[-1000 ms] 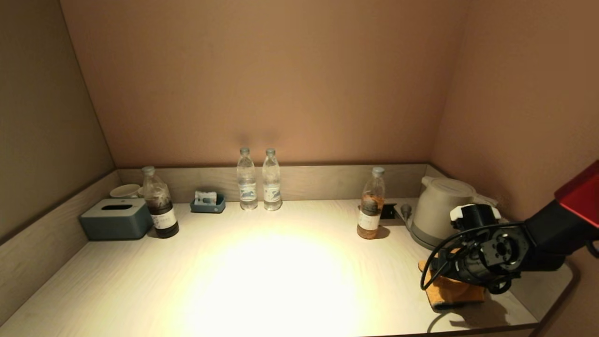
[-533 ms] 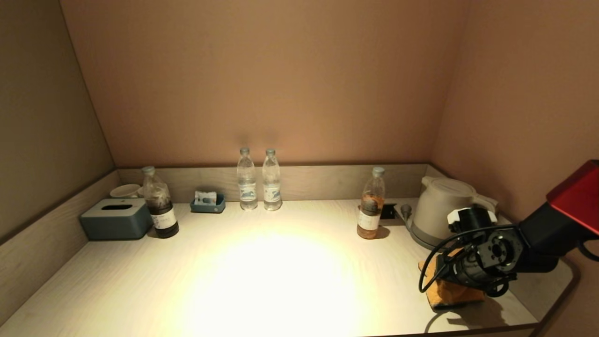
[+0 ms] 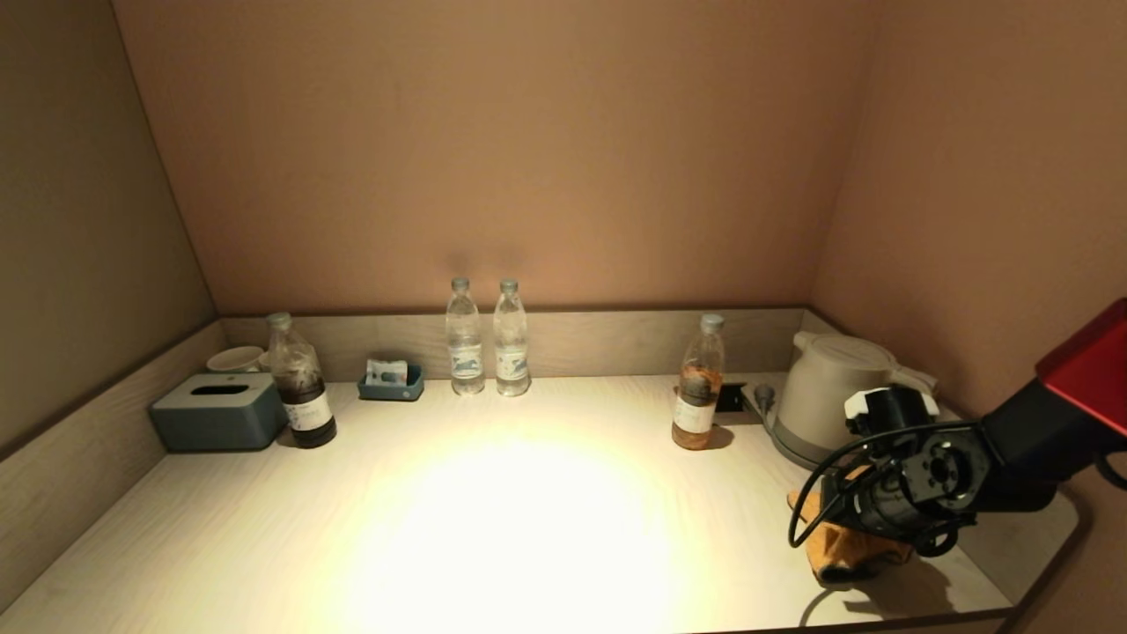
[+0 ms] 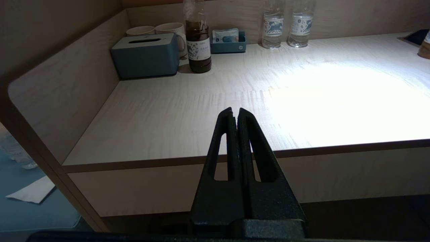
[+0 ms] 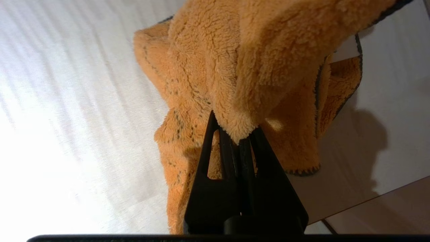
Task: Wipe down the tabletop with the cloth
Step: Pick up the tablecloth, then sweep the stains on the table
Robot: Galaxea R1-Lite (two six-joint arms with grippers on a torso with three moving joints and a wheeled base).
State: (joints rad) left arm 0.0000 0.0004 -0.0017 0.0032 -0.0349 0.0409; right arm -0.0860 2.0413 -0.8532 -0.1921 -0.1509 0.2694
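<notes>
The orange fleece cloth (image 3: 845, 550) lies bunched at the front right of the pale wooden tabletop (image 3: 528, 511). My right gripper (image 5: 237, 132) is shut on a fold of the cloth (image 5: 255, 67), which rises in a peak from the table while the rest drapes down onto it. In the head view the right wrist (image 3: 916, 480) hides the fingers and most of the cloth. My left gripper (image 4: 235, 112) is shut and empty, parked in front of and above the table's front edge, out of the head view.
A kettle (image 3: 832, 396) stands just behind the cloth, with a brown-liquid bottle (image 3: 697, 387) to its left. Two water bottles (image 3: 486, 339) stand at the back wall. A dark bottle (image 3: 301, 387), tissue box (image 3: 218, 412), cup and small tray (image 3: 390, 380) sit back left.
The cloth, lying flat under the right gripper a second ago, is now bunched and pulled up into a peak. The right wrist dipped and then rose slightly. The left arm has not moved.
</notes>
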